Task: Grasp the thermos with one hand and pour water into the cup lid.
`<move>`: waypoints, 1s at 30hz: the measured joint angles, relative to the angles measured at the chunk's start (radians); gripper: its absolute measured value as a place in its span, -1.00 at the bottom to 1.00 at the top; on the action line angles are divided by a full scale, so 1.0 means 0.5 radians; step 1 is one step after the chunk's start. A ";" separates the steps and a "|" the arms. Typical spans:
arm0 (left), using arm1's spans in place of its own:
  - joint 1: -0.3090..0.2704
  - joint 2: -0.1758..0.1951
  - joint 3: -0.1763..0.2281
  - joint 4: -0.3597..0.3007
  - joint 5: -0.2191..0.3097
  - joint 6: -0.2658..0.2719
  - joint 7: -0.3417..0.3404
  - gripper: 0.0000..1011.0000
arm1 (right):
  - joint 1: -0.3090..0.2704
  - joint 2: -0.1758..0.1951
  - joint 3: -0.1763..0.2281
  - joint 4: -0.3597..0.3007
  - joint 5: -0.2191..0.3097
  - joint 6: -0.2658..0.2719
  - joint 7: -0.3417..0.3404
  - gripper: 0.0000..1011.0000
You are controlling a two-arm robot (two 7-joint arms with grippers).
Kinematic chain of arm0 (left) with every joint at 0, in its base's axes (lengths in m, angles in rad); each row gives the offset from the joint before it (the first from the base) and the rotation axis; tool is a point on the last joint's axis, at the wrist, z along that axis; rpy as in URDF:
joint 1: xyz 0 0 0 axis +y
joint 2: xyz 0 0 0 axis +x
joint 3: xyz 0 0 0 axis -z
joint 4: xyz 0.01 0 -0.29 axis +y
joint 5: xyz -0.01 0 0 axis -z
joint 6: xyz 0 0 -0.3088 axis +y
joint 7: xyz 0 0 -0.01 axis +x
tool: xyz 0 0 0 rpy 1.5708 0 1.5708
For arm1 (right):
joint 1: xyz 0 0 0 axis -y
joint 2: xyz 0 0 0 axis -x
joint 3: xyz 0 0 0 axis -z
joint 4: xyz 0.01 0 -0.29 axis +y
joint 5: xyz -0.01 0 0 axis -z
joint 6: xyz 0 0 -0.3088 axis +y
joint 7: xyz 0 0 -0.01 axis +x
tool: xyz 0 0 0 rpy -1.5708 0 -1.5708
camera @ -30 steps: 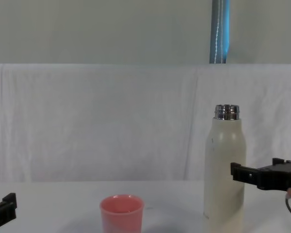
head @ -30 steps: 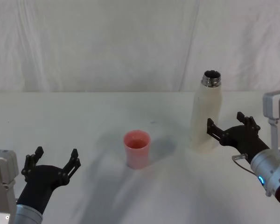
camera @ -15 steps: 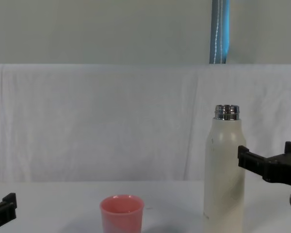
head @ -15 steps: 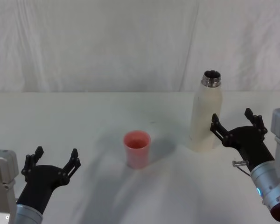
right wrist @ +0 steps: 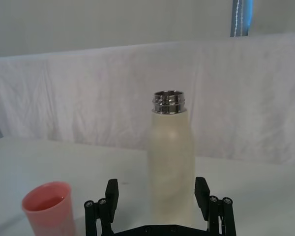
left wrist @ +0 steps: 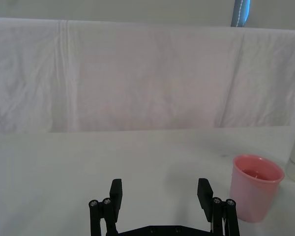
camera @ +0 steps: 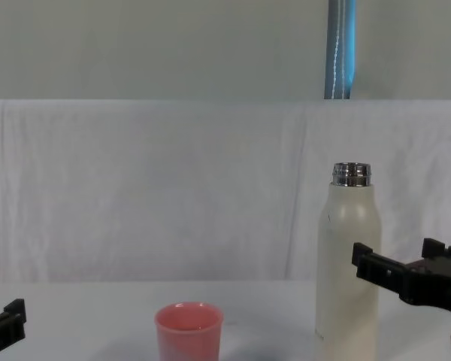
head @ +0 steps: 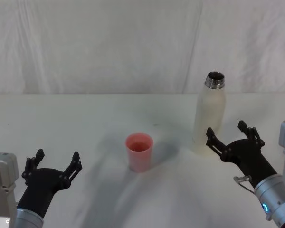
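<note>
— Where is the thermos [head: 209, 115] placed?

— It is seen upright on the white table [head: 85, 118], right of centre and toward the far side, with its steel neck uncapped. The cup lid [head: 139, 152] is set to its left and nearer, well apart from it, mouth up.

— How is the right gripper [head: 229, 136] held?

— It is positioned just near and right of the thermos, low beside its body. Its fingers [right wrist: 111, 192] are spread wide, with nothing clasped between them. From the right wrist view the bottle is framed between the two fingers, but contact cannot be told.

— And the left gripper [head: 56, 163]?

— It is kept at the near left, well apart from the cup lid, its fingers [left wrist: 116, 191] likewise spread and empty.
</note>
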 joint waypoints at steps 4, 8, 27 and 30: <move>0.000 0.000 0.000 0.000 0.000 0.000 0.000 0.98 | -0.013 0.007 -0.013 0.003 -0.001 -0.024 -0.005 0.98; 0.000 0.000 0.000 0.000 0.000 0.000 0.000 0.98 | -0.028 0.009 -0.031 0.036 -0.052 -0.080 -0.054 0.98; 0.000 0.000 0.000 0.000 0.000 0.000 0.000 0.98 | -0.068 -0.024 -0.047 0.136 -0.227 -0.199 -0.127 0.98; 0.000 0.000 0.000 0.000 0.000 0.000 0.000 0.98 | -0.067 -0.028 -0.046 0.143 -0.231 -0.206 -0.124 0.98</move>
